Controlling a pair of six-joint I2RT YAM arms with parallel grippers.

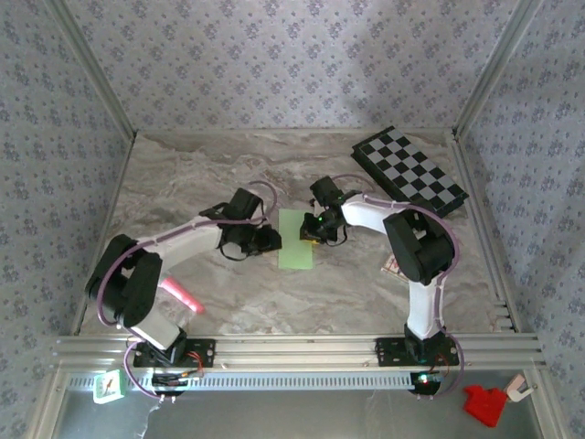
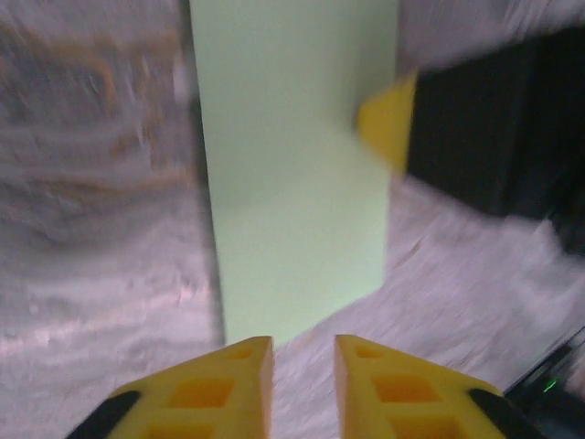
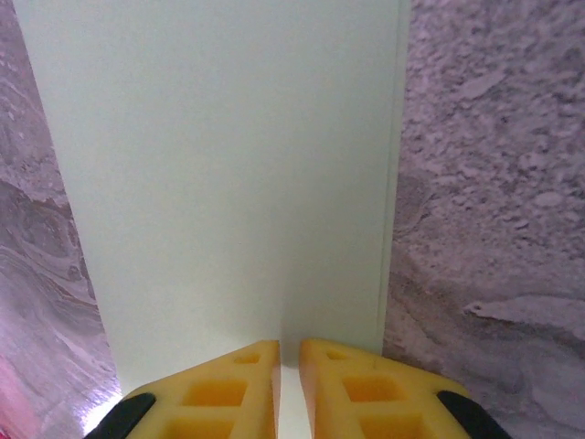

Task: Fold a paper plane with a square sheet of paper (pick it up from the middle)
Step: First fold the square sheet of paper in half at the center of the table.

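Observation:
The square sheet of paper (image 1: 295, 240) lies on the marble table, folded into a pale green upright rectangle; in the right wrist view the sheet (image 3: 228, 165) shows a doubled long edge on the right. My left gripper (image 1: 272, 240) sits at the sheet's left side. In its own view the gripper (image 2: 303, 352) is open over bare table, just short of the paper's (image 2: 292, 165) near corner. My right gripper (image 1: 315, 233) rests over the sheet's right half, and its jaws (image 3: 291, 357) stand a narrow slit apart above the paper. The paper plane is out of view.
A black-and-grey chequered board (image 1: 411, 171) lies at the back right. A pink marker (image 1: 183, 297) lies by the left arm's base. Patterned walls enclose the table, and a metal rail (image 1: 292, 347) runs along its near edge.

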